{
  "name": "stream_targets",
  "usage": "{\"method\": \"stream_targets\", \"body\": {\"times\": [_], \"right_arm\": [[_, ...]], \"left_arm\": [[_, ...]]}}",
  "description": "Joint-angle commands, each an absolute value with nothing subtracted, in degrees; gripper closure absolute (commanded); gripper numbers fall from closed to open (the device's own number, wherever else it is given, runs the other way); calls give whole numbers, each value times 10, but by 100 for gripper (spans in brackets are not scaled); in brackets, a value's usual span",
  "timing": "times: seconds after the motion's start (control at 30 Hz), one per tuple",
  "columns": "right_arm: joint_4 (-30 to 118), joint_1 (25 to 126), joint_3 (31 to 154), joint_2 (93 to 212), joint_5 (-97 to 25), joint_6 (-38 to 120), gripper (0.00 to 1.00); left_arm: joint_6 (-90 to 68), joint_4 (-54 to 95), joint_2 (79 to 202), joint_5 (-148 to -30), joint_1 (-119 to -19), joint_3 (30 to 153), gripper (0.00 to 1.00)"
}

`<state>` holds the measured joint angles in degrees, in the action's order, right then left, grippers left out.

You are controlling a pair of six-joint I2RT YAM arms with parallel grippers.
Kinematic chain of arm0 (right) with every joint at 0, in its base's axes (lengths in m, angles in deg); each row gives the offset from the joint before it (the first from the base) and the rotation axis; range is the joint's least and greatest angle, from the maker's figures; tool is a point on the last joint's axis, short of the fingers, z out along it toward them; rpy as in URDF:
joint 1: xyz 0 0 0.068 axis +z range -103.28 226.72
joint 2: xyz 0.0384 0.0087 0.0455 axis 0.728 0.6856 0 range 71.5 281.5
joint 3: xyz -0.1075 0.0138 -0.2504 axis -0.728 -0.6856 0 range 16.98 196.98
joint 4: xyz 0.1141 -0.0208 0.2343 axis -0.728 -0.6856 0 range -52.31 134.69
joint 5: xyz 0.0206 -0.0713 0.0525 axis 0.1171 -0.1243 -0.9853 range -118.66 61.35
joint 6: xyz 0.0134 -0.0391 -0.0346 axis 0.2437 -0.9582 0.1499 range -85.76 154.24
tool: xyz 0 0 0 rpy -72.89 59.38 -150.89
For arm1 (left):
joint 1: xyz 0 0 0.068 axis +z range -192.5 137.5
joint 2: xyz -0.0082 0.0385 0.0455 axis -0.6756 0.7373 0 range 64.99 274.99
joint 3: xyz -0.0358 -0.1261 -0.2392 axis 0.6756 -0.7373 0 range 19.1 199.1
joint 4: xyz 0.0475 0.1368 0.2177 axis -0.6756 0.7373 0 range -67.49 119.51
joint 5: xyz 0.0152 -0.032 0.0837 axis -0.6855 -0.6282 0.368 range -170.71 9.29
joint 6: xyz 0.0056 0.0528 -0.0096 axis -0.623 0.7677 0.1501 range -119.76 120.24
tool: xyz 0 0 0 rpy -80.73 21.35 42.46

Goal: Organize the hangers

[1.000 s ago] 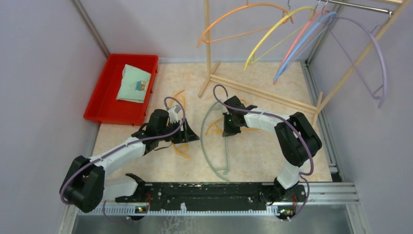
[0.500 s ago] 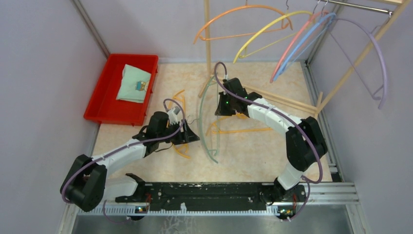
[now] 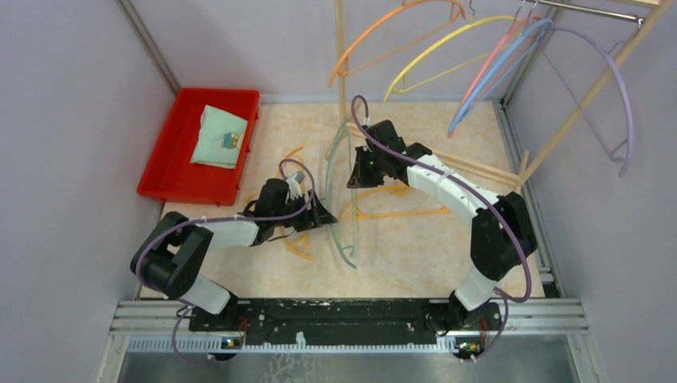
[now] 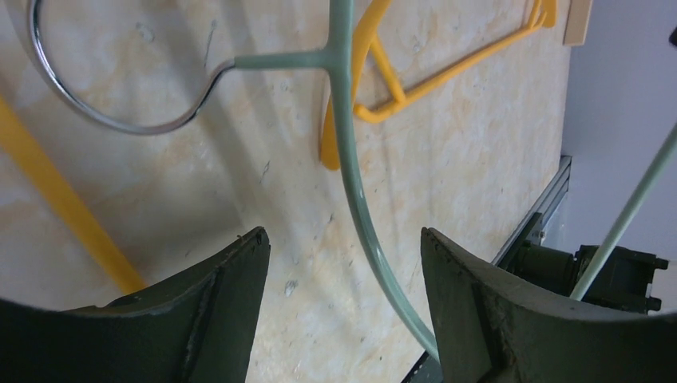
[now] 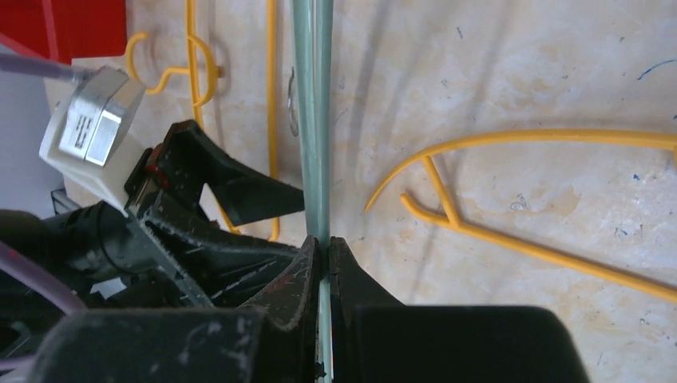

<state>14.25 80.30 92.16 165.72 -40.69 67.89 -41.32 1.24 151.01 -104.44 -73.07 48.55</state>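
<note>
My right gripper [image 3: 353,177] [image 5: 321,239] is shut on a pale green hanger [image 3: 329,187] [image 5: 311,120] and holds it up off the floor near the wooden rack's foot. My left gripper [image 3: 329,217] [image 4: 343,235] is open just left of it. The green hanger's arm [image 4: 355,199] runs between the left fingers, close to the right finger [image 4: 479,303], and its metal hook [image 4: 120,120] shows at upper left. Yellow-orange hangers [image 3: 399,213] [image 5: 519,144] lie on the floor. Orange [image 3: 391,24], yellow [image 3: 447,44], blue [image 3: 491,76] and lavender [image 3: 623,88] hangers hang on the rack.
A red bin [image 3: 172,171] with a folded cloth [image 3: 219,137] sits at the back left. The rack's pale wooden upright [image 3: 342,72] and floor bars [image 3: 431,152] stand right behind the right gripper. Another yellow hanger [image 3: 297,247] lies under the left arm.
The right gripper has carried the green hanger up and toward the rack. The left arm has folded in and its gripper has slid right to the green hanger. The hanging hangers sway.
</note>
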Motion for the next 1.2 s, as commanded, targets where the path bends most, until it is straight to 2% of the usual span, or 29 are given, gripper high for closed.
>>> {"method": "stream_targets", "body": {"times": [0.0,0.2,0.37,0.47,0.6,0.73,0.87,0.9,0.97,1.0,1.07,1.17], "right_arm": [[141,799,959,1619,-447,680,100],[127,799,958,1607,-469,682,100],[125,798,964,1598,-481,686,100],[119,796,969,1593,-483,684,100],[110,793,964,1590,-480,680,100],[97,791,946,1593,-461,662,100],[65,791,938,1606,-431,629,100],[52,791,940,1608,-417,617,93],[27,794,951,1606,-378,590,64],[16,797,957,1600,-357,577,57],[7,800,964,1585,-330,557,50],[-5,806,975,1561,-308,535,46]], "left_arm": [[-427,-66,1546,-1068,-734,531,25],[-436,-88,1582,-1084,-735,570,25],[-436,-105,1609,-1104,-735,590,41],[-434,-111,1616,-1109,-734,593,58],[-432,-110,1612,-1103,-734,591,98],[-420,-77,1583,-1093,-734,591,100],[-378,39,1508,-1035,-734,603,100],[-369,75,1489,-1014,-734,606,100],[-333,144,1454,-970,-734,618,100],[-320,175,1440,-949,-734,623,100],[-299,223,1417,-904,-734,631,100],[-285,277,1402,-858,-734,647,100]]}}
